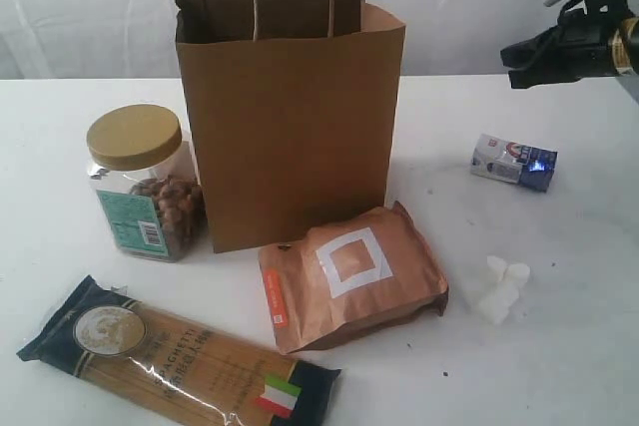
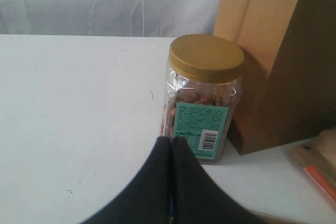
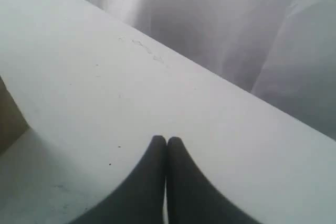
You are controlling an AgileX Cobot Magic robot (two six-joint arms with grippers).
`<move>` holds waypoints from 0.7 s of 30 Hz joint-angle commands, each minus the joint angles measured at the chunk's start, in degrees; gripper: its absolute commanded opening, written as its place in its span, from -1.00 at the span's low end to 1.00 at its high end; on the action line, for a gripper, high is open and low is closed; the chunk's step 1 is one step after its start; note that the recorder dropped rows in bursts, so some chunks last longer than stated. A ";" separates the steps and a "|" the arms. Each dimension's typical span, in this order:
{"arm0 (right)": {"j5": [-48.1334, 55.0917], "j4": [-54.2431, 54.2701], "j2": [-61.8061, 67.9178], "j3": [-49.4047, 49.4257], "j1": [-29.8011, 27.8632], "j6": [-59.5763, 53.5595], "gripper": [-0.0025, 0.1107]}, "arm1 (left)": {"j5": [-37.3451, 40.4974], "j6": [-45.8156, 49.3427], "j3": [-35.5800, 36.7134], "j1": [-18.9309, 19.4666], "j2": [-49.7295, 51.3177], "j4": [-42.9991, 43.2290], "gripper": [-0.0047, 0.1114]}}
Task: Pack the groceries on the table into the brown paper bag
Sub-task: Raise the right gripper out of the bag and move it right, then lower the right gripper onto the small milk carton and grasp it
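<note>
A: Position of tall kraft-brown paper bag [image 1: 290,127]?
B: Centre-rear of large flat white tabletop [image 1: 579,346]. Upright, mouth gaping, 2 twisted paper loop handles standing up. Cannot see contents from exterior view.
A: Groceries outside bag?
B: Logging 5, all on tabletop. Clear nut jar [image 1: 145,187] with tan screw lid, brown nuts inside: upright, just left of bag; cannot tell whether touching. Long spaghetti packet [image 1: 180,361] with dark ends and Italian flag: flat, front left, lying diagonally. Shiny copper pouch [image 1: 349,276] with white square frame: flat, in front of bag's right corner, rear edge at bag base. Small white-blue carton [image 1: 512,162]: on its side, blue end toward the right, right of bag, well apart from it. Small crumpled white item, like a knotted plastic bag: right of pouch, nearer the front than carton.
A: State of black left gripper [image 2: 170,141]?
B: Closed fully, fingers together, gripping nothing. Tips just in front of nut jar's green label in wrist view. Cannot resolve contact with jar.
A: State of black right gripper [image 3: 166,142]?
B: Same: closed fully, gripping nothing. Hangs above tabletop at far right of exterior view, behind and above carton, apart from every item. Wrist view: bare white tabletop under tips, pale draped backdrop [image 3: 236,24] beyond.
</note>
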 commanded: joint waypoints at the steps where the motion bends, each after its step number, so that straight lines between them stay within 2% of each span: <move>1: -0.33 -2.17 0.95 -1.17 -0.76 1.72 -0.96 | 0.36 -0.10 0.24 -0.44 -0.37 -0.67 -0.92; 5: 6.93 -2.17 1.08 -1.17 -0.76 1.99 -0.96 | 0.36 -0.10 0.24 -0.44 -0.37 -0.67 -0.92; 15: 5.46 -2.17 1.55 -1.17 -0.76 4.39 -0.96 | 0.36 -0.10 0.24 -0.44 -0.37 -0.67 -0.92; 17: 5.96 -2.17 1.84 -1.17 -0.76 -0.27 -0.96 | 0.36 -0.10 0.24 -0.44 -0.37 -0.67 -0.92; 19: 7.09 -2.17 2.20 -1.17 -0.76 -9.53 -0.96 | 0.36 -0.10 0.24 -0.44 -0.37 -0.67 -0.92; 21: 9.43 -2.17 2.45 -1.17 -0.76 -24.06 -0.96 | 0.36 -0.10 0.24 -0.44 -0.37 -0.67 -0.92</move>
